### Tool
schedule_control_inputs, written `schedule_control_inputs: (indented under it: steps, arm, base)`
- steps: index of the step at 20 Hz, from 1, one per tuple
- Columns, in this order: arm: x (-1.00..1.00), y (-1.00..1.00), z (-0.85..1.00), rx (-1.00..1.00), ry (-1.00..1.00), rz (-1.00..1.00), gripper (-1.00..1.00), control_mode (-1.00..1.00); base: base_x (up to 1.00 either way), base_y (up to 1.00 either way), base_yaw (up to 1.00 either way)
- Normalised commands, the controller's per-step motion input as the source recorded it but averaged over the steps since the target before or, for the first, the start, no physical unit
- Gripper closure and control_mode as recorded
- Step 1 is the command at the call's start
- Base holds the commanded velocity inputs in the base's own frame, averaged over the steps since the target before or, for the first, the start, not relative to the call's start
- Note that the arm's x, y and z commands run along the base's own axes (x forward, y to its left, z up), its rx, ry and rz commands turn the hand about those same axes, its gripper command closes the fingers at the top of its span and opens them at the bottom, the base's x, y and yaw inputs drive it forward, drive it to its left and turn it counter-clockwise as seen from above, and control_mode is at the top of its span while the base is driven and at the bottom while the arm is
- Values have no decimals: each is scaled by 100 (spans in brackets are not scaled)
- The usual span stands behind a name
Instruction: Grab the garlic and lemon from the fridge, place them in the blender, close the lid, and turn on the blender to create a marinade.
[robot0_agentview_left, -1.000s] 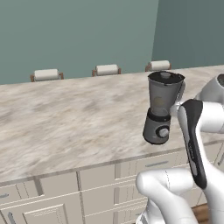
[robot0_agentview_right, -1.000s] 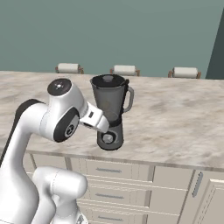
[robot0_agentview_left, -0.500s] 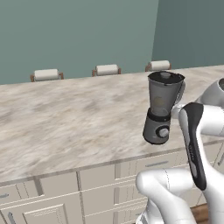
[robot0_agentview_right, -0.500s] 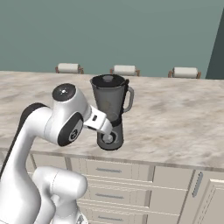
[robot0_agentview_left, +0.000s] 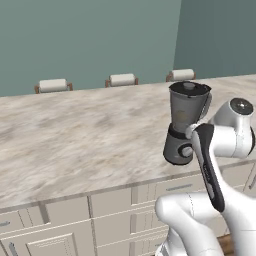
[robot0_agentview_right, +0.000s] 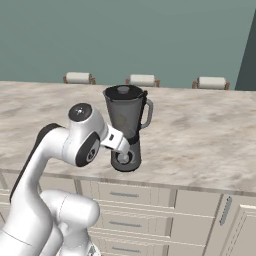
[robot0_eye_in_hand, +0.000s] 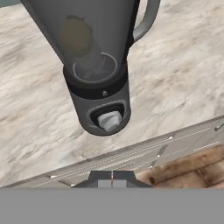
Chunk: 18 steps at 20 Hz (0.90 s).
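blender (robot0_agentview_left: 186, 122): on marble counter (robot0_agentview_left: 75, 135), near front edge, lid (robot0_agentview_right: 123, 91) on jar
lemon (robot0_eye_in_hand: 75, 36): yellowish blob inside jar
gripper (robot0_eye_in_hand: 112, 178): fingers together, holding nothing, just in front of knob (robot0_eye_in_hand: 109, 120)

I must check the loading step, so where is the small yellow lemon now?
The small yellow lemon is inside the smoky translucent jar of the grey blender, seen through its wall in the hand view.
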Motion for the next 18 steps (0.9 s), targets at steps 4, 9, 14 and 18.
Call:
schedule_control_inputs:
  steps: [4, 9, 14, 18]
  arm:
    - [13, -9, -21, -4, -25, 0, 100, -100]
    - [0, -9, -15, -1, -15, 1, 100, -100]
    - [0, -2, -1, 0, -2, 0, 100, -100]
    - [0, 0, 0, 0, 0, 0, 100, -100]
  base:
    - [0, 0, 0]
    - [0, 0, 0]
    - [0, 0, 0]
    - [0, 0, 0]
